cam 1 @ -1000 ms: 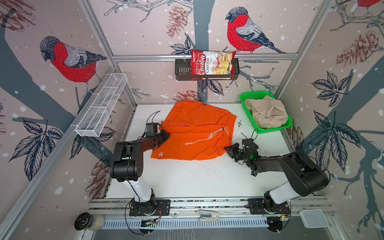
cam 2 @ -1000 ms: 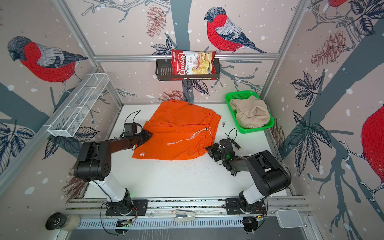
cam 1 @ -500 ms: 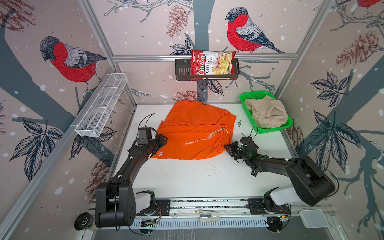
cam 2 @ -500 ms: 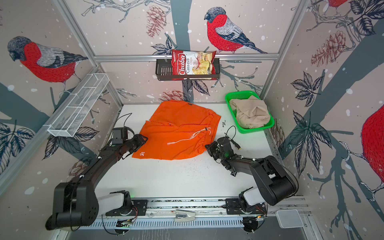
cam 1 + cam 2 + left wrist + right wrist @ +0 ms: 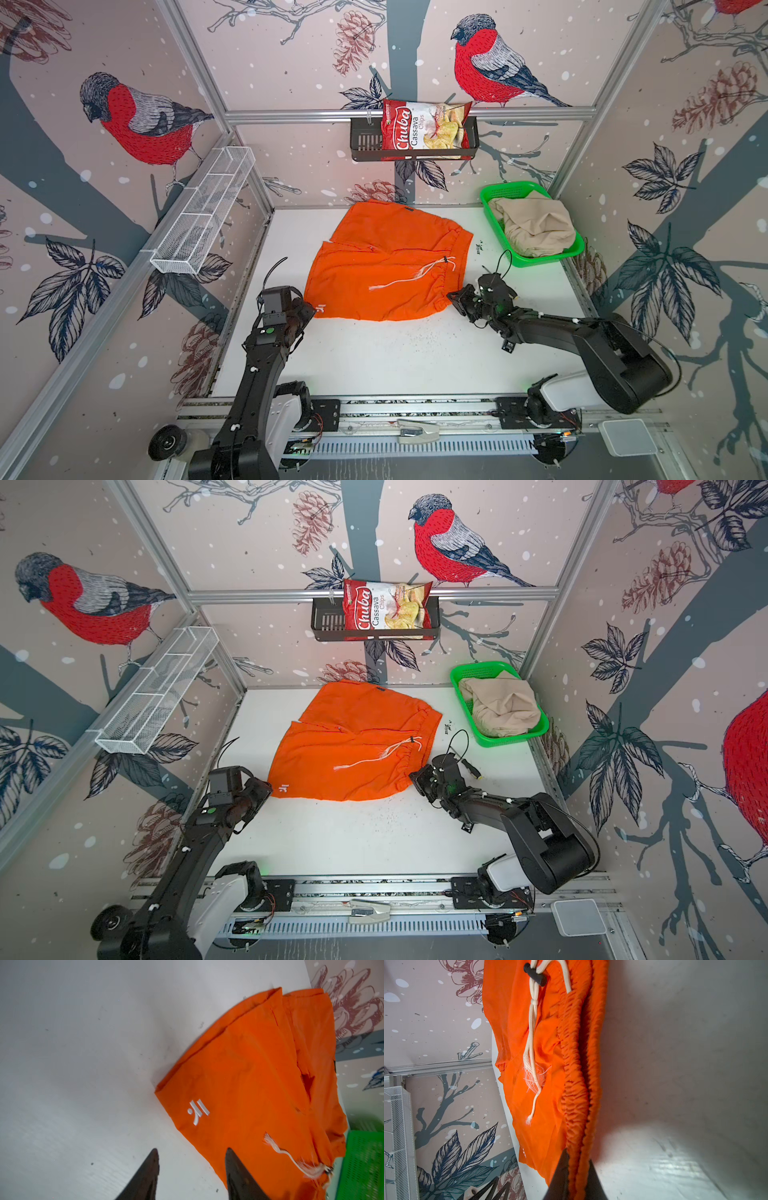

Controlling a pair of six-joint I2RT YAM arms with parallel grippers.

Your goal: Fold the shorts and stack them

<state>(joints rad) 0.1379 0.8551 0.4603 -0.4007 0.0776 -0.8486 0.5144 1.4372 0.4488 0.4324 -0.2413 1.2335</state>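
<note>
Found orange shorts (image 5: 386,270) flat on the table (image 5: 395,357), beige shorts (image 5: 536,226) in the basket (image 5: 540,262). Saw right gripper (image 5: 578,1155) clamped on the waistband (image 5: 577,1084) — left gripper (image 5: 191,1150) apart, empty, beside the logo (image 5: 197,1111). Probably needed a full hem (image 5: 216,1049) bite before lifting together.
</note>
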